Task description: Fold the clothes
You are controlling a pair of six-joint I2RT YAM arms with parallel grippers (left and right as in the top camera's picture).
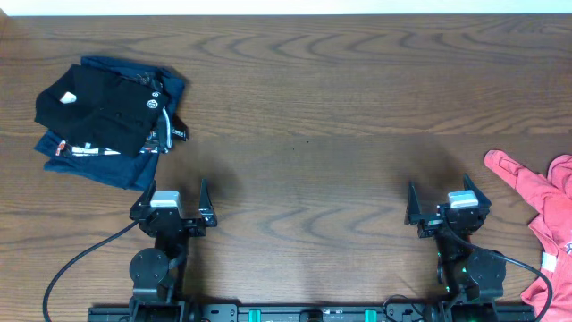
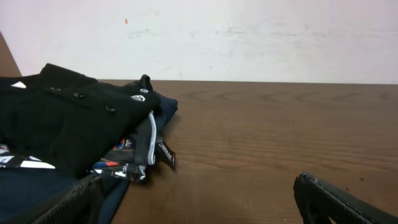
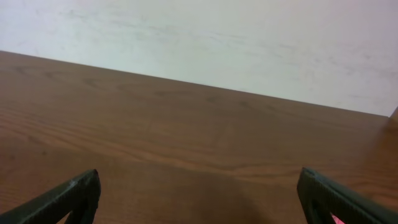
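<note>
Dark clothes (image 1: 107, 121) stacked folded at far-left corner; red garment (image 1: 552, 219) unfolded at right edge; left gripper (image 1: 174, 193), right gripper (image 1: 440, 193) released, empty

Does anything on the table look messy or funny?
Yes. The red garment lies crumpled at the right edge, partly out of view. The dark clothes at the left sit in a loose, uneven pile.

A black garment (image 1: 98, 107) is lying folded on top of a navy garment (image 1: 94, 163), the pile sitting near the far left corner of the counter (image 1: 313, 107). A red garment (image 1: 552, 224) is lying crumpled, unfolded, at the right edge toward the near corner.
</note>
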